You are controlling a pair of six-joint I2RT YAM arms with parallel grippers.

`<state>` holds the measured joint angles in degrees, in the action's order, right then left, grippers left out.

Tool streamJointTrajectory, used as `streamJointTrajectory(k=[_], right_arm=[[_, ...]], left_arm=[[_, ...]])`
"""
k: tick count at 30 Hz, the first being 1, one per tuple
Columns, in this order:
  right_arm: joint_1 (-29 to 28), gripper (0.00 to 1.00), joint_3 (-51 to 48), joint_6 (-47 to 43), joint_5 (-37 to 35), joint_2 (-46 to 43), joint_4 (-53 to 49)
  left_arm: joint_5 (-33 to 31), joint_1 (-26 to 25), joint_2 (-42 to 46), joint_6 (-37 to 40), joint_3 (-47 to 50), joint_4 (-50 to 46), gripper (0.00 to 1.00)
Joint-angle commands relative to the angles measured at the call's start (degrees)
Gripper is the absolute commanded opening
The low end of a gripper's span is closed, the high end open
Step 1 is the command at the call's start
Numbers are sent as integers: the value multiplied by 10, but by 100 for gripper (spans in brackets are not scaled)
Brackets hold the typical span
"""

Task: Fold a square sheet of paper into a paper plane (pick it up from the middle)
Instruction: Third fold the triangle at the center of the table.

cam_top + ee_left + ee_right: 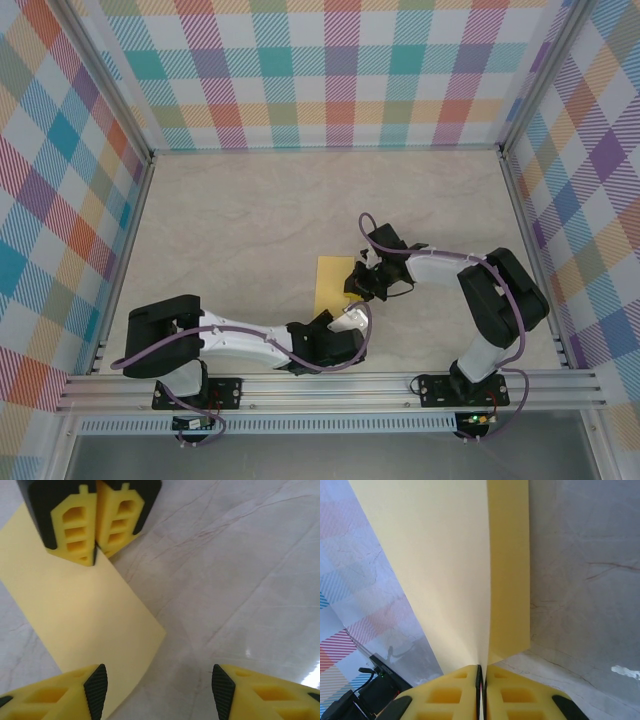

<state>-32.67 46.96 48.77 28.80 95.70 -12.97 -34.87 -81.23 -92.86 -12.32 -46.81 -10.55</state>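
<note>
Yellow sheet (85, 615) is gripped edge-on by closed right pincer (481, 674); left pincer (159, 681) is held wide, empty (first fold apparently unfinished, plane far off).

Overhead looks down — both wrist views (seemingly close) share the sheet (85, 625).

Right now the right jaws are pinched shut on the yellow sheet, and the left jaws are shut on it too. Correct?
Not quite. The left jaws are open, poised over a corner of the yellow sheet without gripping it; the left wrist view shows the gap between them. The rest holds: the right jaws are pinched shut on the yellow sheet.
</note>
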Motion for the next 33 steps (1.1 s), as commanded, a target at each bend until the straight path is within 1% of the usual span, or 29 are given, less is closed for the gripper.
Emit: streamJointTrajectory(k=[1, 3, 7, 9, 10, 16, 20, 24, 27, 30, 31, 33], right_arm=[[2, 12, 12, -6, 10, 6, -13], [2, 12, 12, -7, 12, 7, -13], [2, 13, 14, -7, 11, 4, -15], [2, 13, 15, -8, 11, 4, -16], [2, 13, 16, -8, 11, 4, -17], [2, 13, 16, -11, 10, 7, -20], [2, 13, 16, -12, 9, 6, -19], [3, 14, 16, -13, 9, 2, -20], [2, 13, 15, -14, 6, 1, -22], [2, 13, 18, -14, 12, 2, -23], [2, 13, 18, -14, 10, 3, -23], [2, 13, 20, -15, 13, 5, -24]], left_arm=[[-64, -3, -4, 3, -11, -3, 56], [-73, -2, -4, -1, -8, 3, 50], [-69, 4, -7, -2, -4, 14, 43], [-72, 7, -8, -3, -4, 14, 37], [-76, 8, -7, -6, -4, 13, 35], [-64, 22, 10, -5, 6, 15, 14], [-40, 30, 14, -6, 13, 16, 0], [-4, 42, 16, -7, 16, 24, 0], [5, 45, 21, -4, 16, 22, 1], [37, 45, 37, 5, 31, 44, 24], [47, 44, 37, 9, 32, 48, 26], [64, 44, 25, 18, 24, 46, 38]])
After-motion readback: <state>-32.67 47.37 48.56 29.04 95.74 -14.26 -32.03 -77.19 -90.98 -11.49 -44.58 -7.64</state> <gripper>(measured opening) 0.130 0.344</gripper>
